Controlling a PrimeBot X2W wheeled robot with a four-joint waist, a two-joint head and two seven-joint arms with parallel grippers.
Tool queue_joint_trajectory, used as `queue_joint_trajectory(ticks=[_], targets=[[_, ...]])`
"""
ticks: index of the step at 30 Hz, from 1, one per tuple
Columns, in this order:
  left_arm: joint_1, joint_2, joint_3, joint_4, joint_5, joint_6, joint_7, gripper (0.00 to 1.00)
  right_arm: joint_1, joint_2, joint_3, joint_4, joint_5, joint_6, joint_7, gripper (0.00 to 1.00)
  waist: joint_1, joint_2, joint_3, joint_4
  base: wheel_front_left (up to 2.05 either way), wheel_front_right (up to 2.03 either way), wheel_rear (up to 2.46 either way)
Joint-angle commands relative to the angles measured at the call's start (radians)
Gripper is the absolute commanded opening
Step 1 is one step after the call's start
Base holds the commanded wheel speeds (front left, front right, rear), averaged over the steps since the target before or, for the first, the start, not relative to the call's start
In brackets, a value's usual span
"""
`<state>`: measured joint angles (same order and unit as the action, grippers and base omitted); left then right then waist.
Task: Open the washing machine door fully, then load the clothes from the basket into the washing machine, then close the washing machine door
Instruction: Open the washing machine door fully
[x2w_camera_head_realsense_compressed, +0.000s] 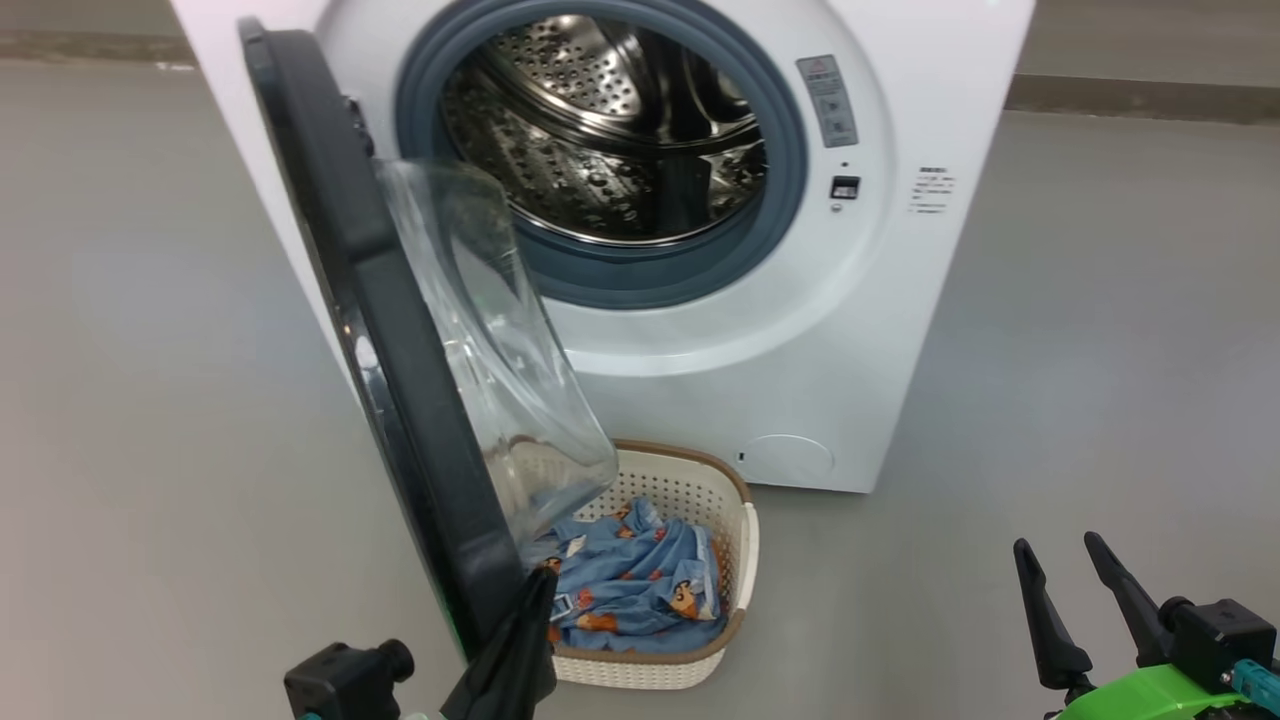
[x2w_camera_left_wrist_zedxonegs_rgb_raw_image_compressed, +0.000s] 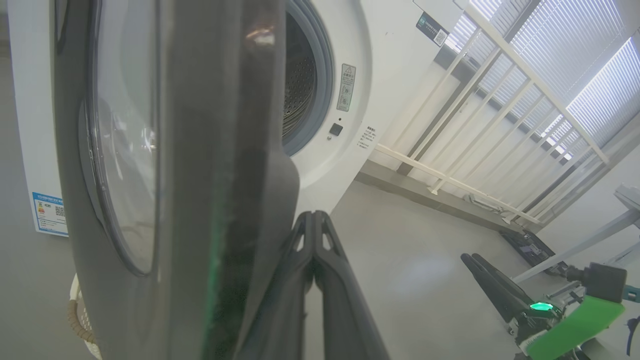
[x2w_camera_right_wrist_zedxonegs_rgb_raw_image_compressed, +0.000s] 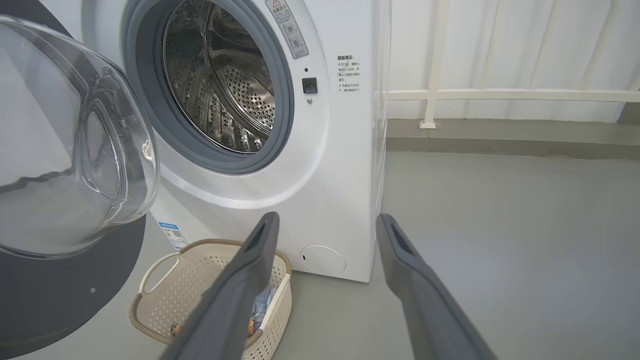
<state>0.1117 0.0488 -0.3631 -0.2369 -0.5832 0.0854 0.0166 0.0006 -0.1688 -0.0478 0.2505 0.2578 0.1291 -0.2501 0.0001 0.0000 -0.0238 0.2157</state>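
Left gripper (x2w_camera_left_wrist_zedxonegs_rgb_raw_image_compressed: 313, 220): fingers pressing together, holding nothing, tips lying against the lower edge of the washing machine door (x2w_camera_head_realsense_compressed: 400, 350).
Right gripper (x2w_camera_head_realsense_compressed: 1056, 545): fingers standing apart, empty, hovering over the floor (x2w_camera_head_realsense_compressed: 1050, 400), well apart from the basket (x2w_camera_head_realsense_compressed: 738, 500).
Door: standing roughly edge-on to the washing machine (x2w_camera_head_realsense_compressed: 850, 350), glass bowl (x2w_camera_head_realsense_compressed: 480, 350) overhanging the basket; judging it not fully open yet.
Clothes (x2w_camera_head_realsense_compressed: 640, 580): lying in the basket, partly under the bowl.
Risk 1: closed fingers slipping off the glossy rim, door swinging back.
Risk 2: an arm reaching in now, knocking the bowl or tipping the basket.
Writing: grey warning sticker (x2w_camera_head_realsense_compressed: 828, 100) beside the drum (x2w_camera_head_realsense_compressed: 600, 150), small print block (x2w_camera_head_realsense_compressed: 932, 190), blue sticker (x2w_camera_right_wrist_zedxonegs_rgb_raw_image_compressed: 172, 235) carrying a QR code; all too small for reading, no brand name readable.
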Motion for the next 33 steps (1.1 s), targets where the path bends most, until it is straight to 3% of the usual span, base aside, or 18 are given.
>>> queue_joint_trajectory(ticks=[1, 13, 33], targets=[[-0.057, 0.009, 0.049, -0.03, 0.01, 0.019, -0.01, 0.0, -0.015, -0.012, 0.021, -0.019, 0.005, 0.002, -0.012, 1.0, -0.0001, 0.0, -0.001, 0.023, 0.0, 0.0, 0.0], [-0.058, 0.017, 0.054, -0.043, 0.011, 0.034, -0.005, 0.0, -0.015, -0.008, 0.021, -0.012, 0.007, 0.002, -0.012, 1.0, -0.0001, 0.0, -0.006, 0.117, 0.0, 0.0, 0.0], [-0.051, 0.034, 0.107, -0.024, 0.006, 0.068, -0.031, 0.0, -0.001, -0.006, 0.026, -0.009, 0.009, 0.002, -0.012, 1.0, -0.0001, 0.0, -0.017, 0.173, 0.0, 0.0, 0.0]])
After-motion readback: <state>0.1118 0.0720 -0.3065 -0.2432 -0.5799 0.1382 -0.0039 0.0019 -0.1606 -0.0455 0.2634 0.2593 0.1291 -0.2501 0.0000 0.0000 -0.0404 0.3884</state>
